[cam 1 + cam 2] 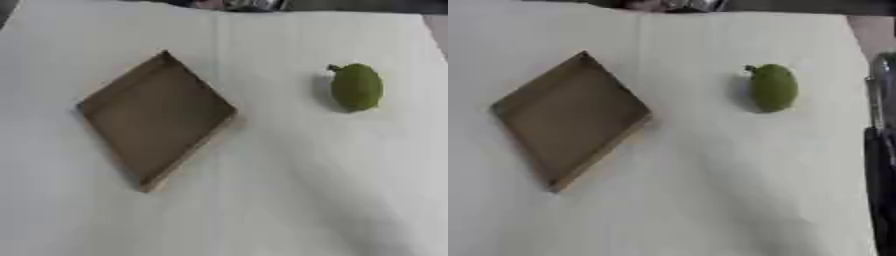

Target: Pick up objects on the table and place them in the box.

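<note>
On the white table [262, 200] toward 9 o'clock sits a shallow brown box [157, 117], turned diamond-wise, one corner pointing to 12, nothing inside it. Green fruit [356, 86] with a short stem lies toward 2 o'clock, well apart from the box, stem aimed at about 10. Right eye view: dark arm part [881, 165] along the 3 o'clock edge; hand state cannot be told. Left hand not visible.

No readable text, label or number shows anywhere.
</note>
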Tool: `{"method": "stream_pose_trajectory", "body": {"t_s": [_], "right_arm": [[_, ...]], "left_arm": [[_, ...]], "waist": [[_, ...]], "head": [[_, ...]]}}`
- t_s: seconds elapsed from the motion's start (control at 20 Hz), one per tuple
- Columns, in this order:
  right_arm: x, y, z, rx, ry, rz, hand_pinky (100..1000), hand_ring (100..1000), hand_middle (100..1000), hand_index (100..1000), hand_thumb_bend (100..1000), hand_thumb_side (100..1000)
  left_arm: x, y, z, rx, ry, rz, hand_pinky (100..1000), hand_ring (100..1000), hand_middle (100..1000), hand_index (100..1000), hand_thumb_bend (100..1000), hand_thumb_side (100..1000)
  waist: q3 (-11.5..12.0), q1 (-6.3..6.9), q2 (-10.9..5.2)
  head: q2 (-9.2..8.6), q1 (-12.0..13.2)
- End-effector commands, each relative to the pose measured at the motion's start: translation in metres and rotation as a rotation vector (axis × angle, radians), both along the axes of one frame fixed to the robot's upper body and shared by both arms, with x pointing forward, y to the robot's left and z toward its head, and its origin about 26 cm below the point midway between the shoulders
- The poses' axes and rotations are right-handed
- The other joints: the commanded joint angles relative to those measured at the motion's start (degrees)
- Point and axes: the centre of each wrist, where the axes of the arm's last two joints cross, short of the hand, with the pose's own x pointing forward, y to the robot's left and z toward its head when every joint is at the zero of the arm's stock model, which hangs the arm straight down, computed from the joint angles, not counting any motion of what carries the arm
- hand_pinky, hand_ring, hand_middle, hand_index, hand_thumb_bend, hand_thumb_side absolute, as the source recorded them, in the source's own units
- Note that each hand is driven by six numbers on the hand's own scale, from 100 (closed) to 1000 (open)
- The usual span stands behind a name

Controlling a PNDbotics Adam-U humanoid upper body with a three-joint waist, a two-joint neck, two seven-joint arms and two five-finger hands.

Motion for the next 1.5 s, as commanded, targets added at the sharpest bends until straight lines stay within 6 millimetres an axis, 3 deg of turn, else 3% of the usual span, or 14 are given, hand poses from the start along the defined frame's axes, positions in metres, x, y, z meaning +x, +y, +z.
{"method": "stream_pose_trajectory", "body": {"t_s": [0.05,0.4,0.75,0.85,0.95,1.2,1.5], "right_arm": [[-0.004,-0.001,0.005,-0.009,-0.023,0.006,833,697,576,686,100,526],[-0.005,-0.001,0.007,-0.005,-0.026,0.003,835,703,581,691,100,528],[-0.006,-0.01,0.008,0.017,0.008,-0.069,850,730,601,713,100,523],[-0.008,-0.018,0.005,-0.02,0.043,-0.129,853,745,620,724,100,528],[-0.009,-0.025,0.001,-0.078,0.089,-0.195,855,770,661,744,100,470],[-0.013,-0.04,-0.015,-0.276,0.242,-0.348,855,817,742,784,100,470],[-0.016,-0.067,-0.038,-0.503,0.463,-0.547,865,893,842,849,100,231]], "left_arm": [[-0.004,-0.001,0.008,0.022,-0.025,0.003,645,700,651,815,100,609],[-0.003,-0.001,0.008,0.027,-0.021,0.001,643,696,647,814,100,607],[-0.005,0.002,0.007,0.037,-0.015,0.018,642,694,644,814,100,607],[-0.007,0.005,0.007,0.046,-0.012,0.034,642,693,644,814,100,607],[-0.008,0.007,0.007,0.054,-0.011,0.046,642,693,643,814,100,607],[-0.01,0.011,0.01,0.075,-0.007,0.076,641,692,642,815,100,606],[-0.012,0.014,0.01,0.093,0.001,0.093,639,692,642,815,100,605]], "waist": [[0.1,0.21,-1.39],[0.06,0.2,-1.35],[-0.34,-0.2,-1.5],[-0.93,-0.69,-1.78],[-1.51,-1.18,-2.03],[-2.87,-2.43,-2.29],[-3.53,-3.25,-2.18]], "head": [[0.28,-0.23],[0.2,-0.91],[0.59,0.47],[0.96,0.98],[1.19,1.62],[1.27,3.42],[0.94,4.35]]}}
